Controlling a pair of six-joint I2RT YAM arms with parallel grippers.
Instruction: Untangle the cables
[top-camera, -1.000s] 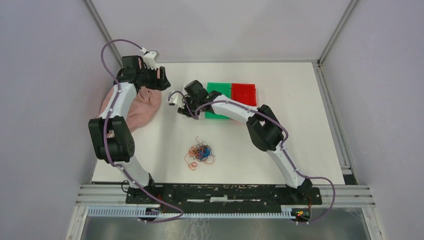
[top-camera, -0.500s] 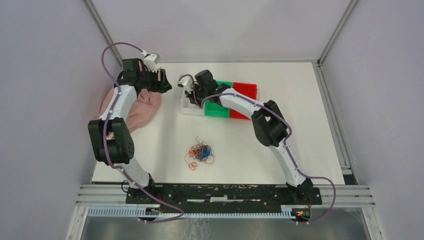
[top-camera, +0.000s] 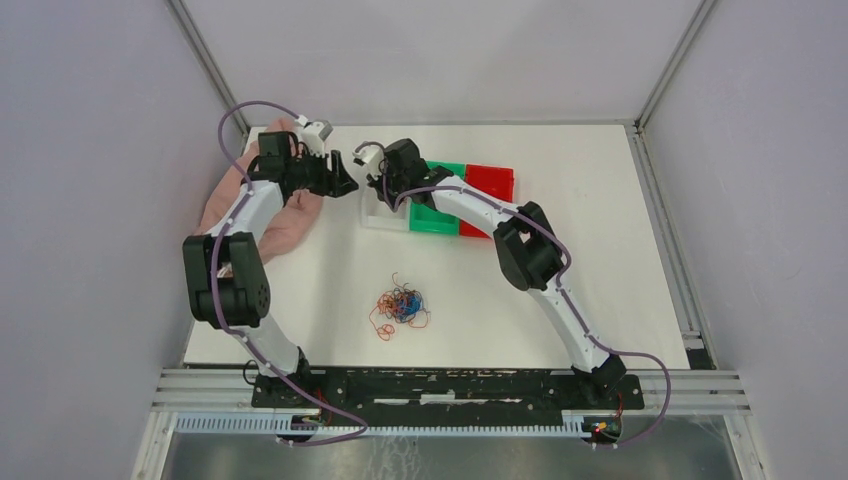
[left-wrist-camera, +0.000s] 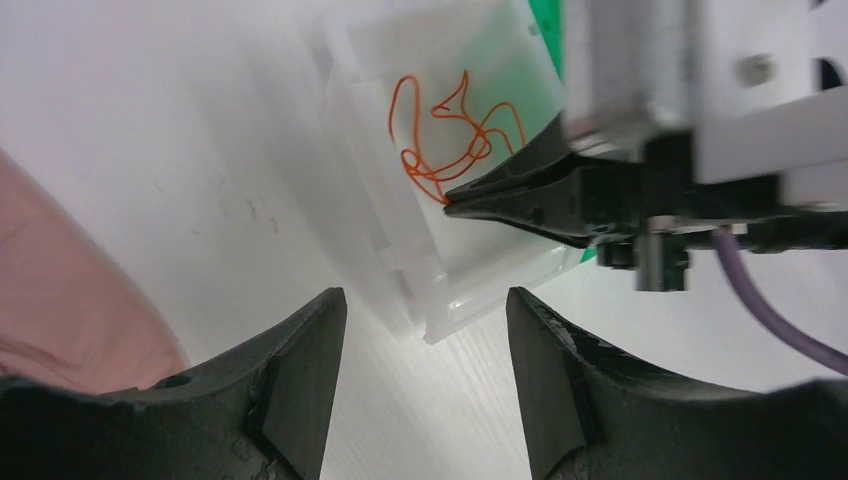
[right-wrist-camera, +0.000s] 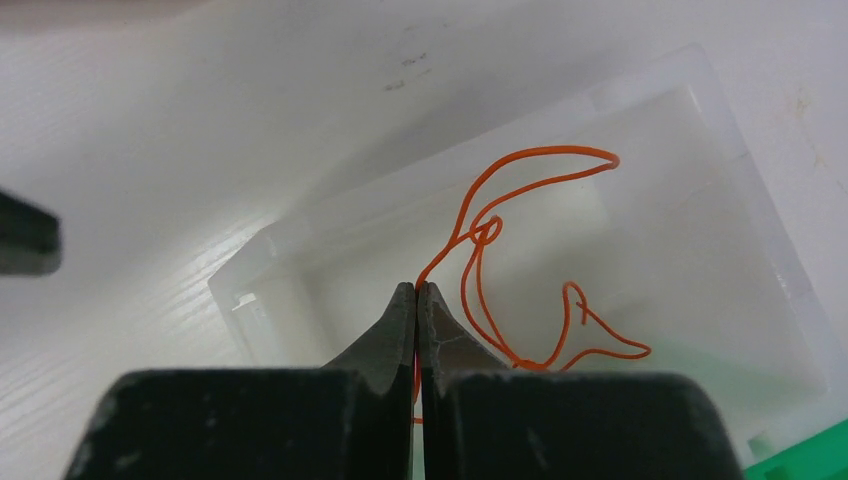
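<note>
The right gripper (right-wrist-camera: 415, 290), jaws pinched shut on one end of an orange wire (right-wrist-camera: 486, 230), holds the curly strand over a clear bin (right-wrist-camera: 650, 250) at the far side of the table (top-camera: 560, 260). The wire's loops lie within the bin's walls, though whether they touch its floor cannot be told. The left gripper (left-wrist-camera: 425, 297) hovers just beside the bin with its jaws apart, holding nothing. The tangle (top-camera: 402, 305) of orange, blue and dark wires sits mid-table, well apart from both arms. A green bin (top-camera: 440, 215) and a red bin (top-camera: 490, 183) stand beside the clear one.

The step in hand appears to be dropping off a separated strand, so the task looks to be at an early stage, with most wires knotted together. The next move likely calls for the right jaws to part so the wire falls inside the walls, then a reach to the tangle.
</note>
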